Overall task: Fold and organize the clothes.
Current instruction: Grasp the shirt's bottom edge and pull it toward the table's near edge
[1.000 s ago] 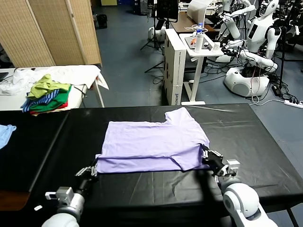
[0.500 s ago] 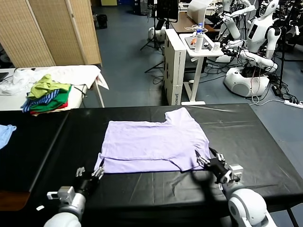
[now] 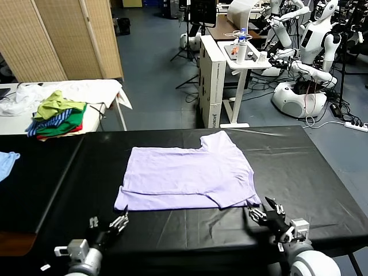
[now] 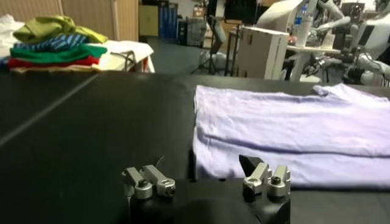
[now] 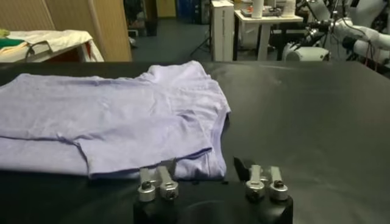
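Currently: lavender T-shirt [image 3: 187,178] lies flat on the black table [image 3: 322,172], roughly centre, folded so a doubled layer runs along its near edge. One sleeve sticks out at the far side, twd the robot's right. No print visible on the upward face.

L gripper [image 3: 112,223]: low over the table at the near edge, at the shirt's near-left corner, inner fingertip over the cloth's edge. Jaws apart, nothing gripped; the left wrist view shows the shirt's corner reaching into the gap.

R gripper [image 3: 267,215]: same arrangement at the near-right corner, at the hem, inner fingertip over the cloth. Jaws spread, nothing held, per the right wrist view.

Other items: green, yellow, striped and red garment pile [image 3: 57,118] on the white side table [image 3: 98,89], well left of the shirt. Light blue cloth [image 3: 6,161] at the far left edge.
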